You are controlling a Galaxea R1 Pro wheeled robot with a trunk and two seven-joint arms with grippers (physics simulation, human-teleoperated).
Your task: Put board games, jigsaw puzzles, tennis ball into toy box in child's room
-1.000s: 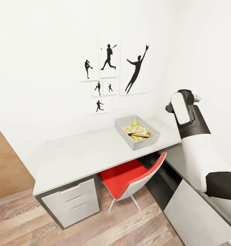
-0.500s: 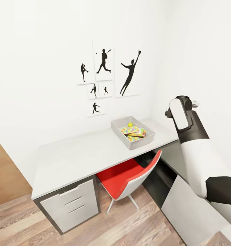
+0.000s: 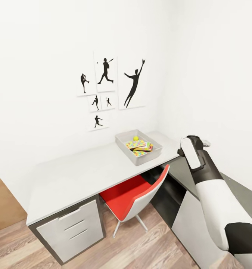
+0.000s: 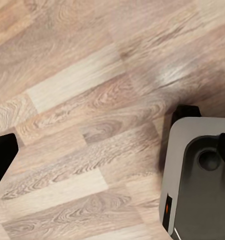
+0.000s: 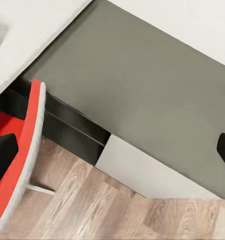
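Grey toy box (lidless), sloping sides

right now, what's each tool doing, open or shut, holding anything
Left tool: open, holding nothing, pointed at the wood-plank floor.
Right tool: open, holding nothing, pointed at the dark grey-topped unit.

No text, label, brand, number or sign can be read on anything shown in these views.

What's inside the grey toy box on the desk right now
In the toy box: the tennis ball and stacked jigsaw puzzles over a partly covered flat box. What lies beneath is hidden.
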